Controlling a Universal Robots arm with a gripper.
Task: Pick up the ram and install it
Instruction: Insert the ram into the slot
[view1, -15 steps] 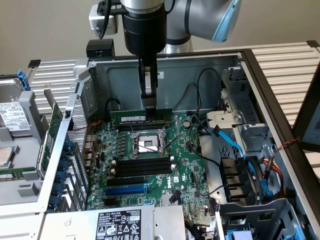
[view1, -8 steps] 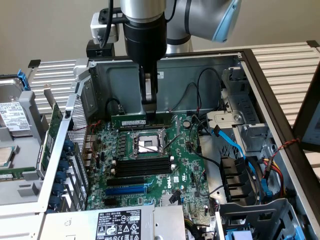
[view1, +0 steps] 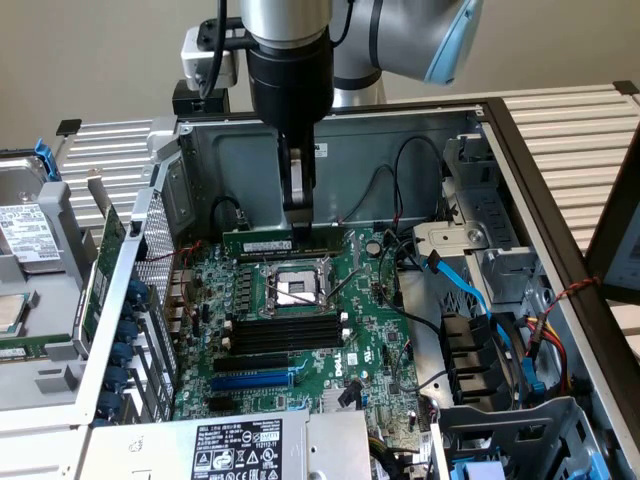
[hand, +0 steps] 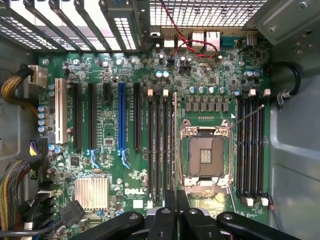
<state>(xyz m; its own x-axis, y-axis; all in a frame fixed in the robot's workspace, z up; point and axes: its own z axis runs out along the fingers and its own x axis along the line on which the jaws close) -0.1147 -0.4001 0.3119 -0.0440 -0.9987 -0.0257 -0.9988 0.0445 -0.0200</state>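
Note:
The ram (view1: 265, 243), a thin green stick with a white label, hangs level above the motherboard (view1: 370, 340) inside the open computer case. My gripper (view1: 298, 212) comes straight down from above and is shut on the stick's upper edge near its middle. From the wrist, the ram (hand: 174, 140) appears edge-on as a thin line running out from my gripper (hand: 176, 207). It lies between a bank of black memory slots (hand: 159, 145) and the open CPU socket (hand: 205, 155). That slot bank (view1: 275, 335) lies in front of the socket (view1: 295, 288) in the exterior view. Another slot bank (hand: 250, 145) lies beyond the socket.
The case's grey back wall (view1: 380, 160) stands close behind the ram. Black and blue cables (view1: 460, 290) crowd the exterior view's right. A blue expansion slot (hand: 121, 117), a finned heatsink (hand: 91, 192) and a cable bundle (hand: 10, 185) lie on the board's near side.

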